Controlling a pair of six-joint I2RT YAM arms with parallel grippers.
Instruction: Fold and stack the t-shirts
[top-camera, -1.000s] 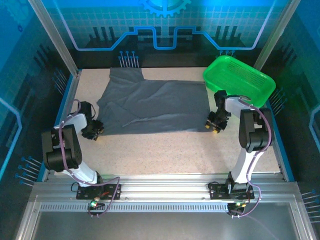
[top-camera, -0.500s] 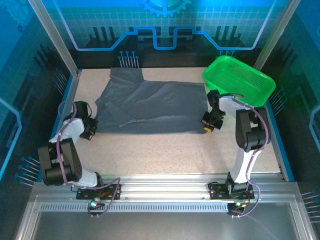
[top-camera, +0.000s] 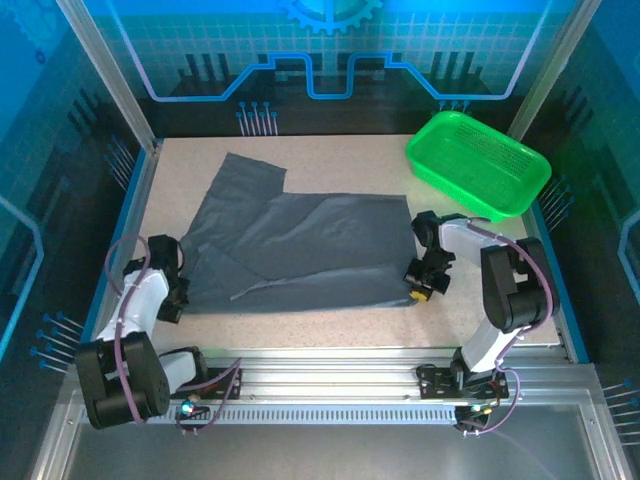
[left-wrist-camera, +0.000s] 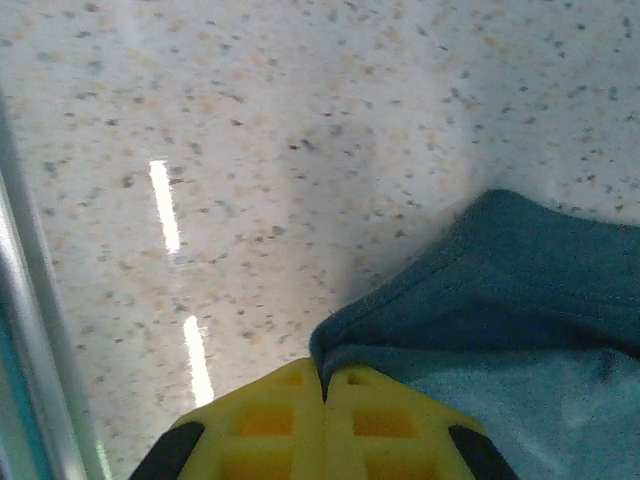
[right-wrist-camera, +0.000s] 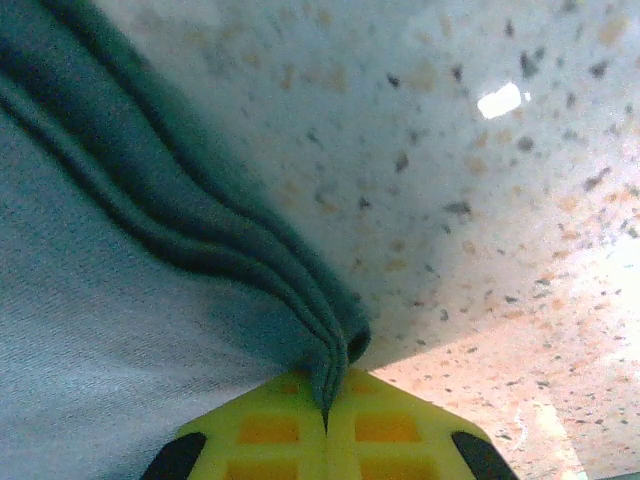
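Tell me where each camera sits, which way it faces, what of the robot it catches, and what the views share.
Top external: above and behind the arms, looking down on the table, t-shirt, green basket, both arms, left gripper and right gripper.
Left wrist: on the left arm, facing the table; its shut yellow fingers pinch the t-shirt's edge.
Right wrist: on the right arm, facing the table; its shut yellow fingers pinch a bunched hem.
Shared: all three show the t-shirt and table.

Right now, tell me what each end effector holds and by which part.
Both hold the t-shirt: the left end effector pinches its near-left corner, the right end effector its near-right corner.
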